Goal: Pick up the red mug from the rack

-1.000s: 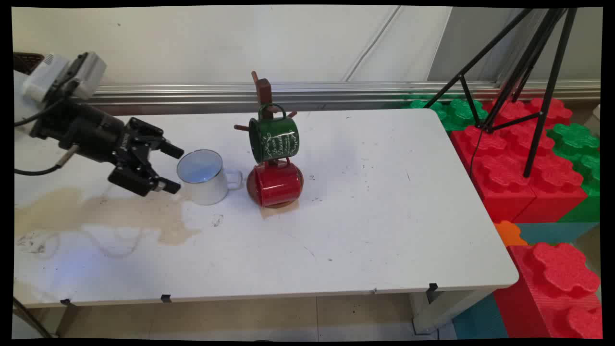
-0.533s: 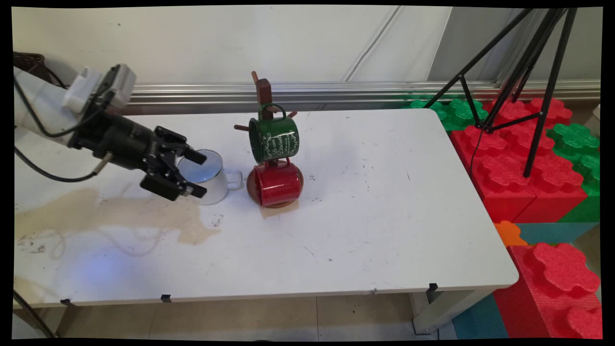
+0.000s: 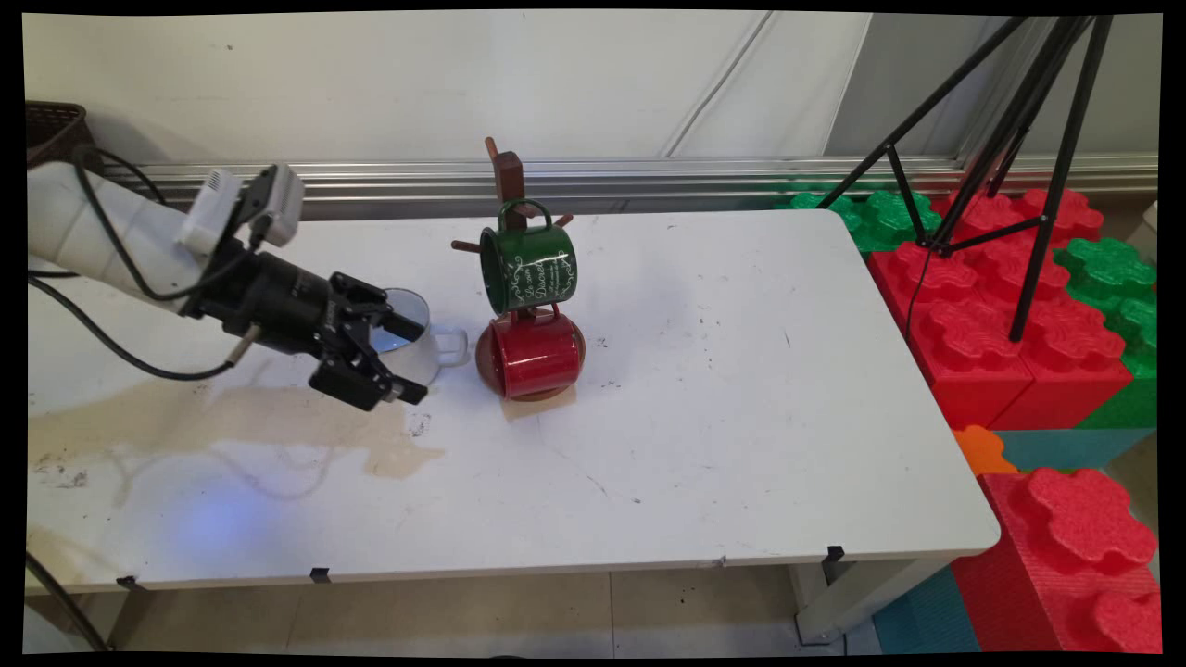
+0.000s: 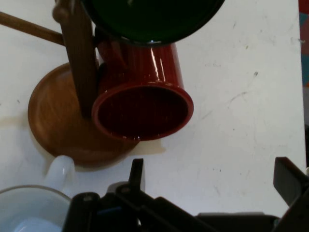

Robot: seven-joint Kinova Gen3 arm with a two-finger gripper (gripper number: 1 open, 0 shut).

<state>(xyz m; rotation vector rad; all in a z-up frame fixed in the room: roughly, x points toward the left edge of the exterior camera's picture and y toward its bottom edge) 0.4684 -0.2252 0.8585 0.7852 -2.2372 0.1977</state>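
Standing upright, handle toward the mug tree (image 3: 515, 278), the white mug (image 3: 414, 339) sits outside the gripper's (image 3: 408, 359) spread jaws.

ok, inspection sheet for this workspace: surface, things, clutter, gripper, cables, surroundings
Surface: white table, scuffed, with the arm's tan shadow at its left.
Things: white mug upright, handle toward the wooden mug tree; green mug and red mug hang on the tree.
Clutter: nothing seen.
Gripper: gripper open, one finger beside the white mug and the other farther from it; contact cannot be told.
Cables: black cables hang from the arm.
Surroundings: black tripod, red and green foam blocks at right, wall behind.
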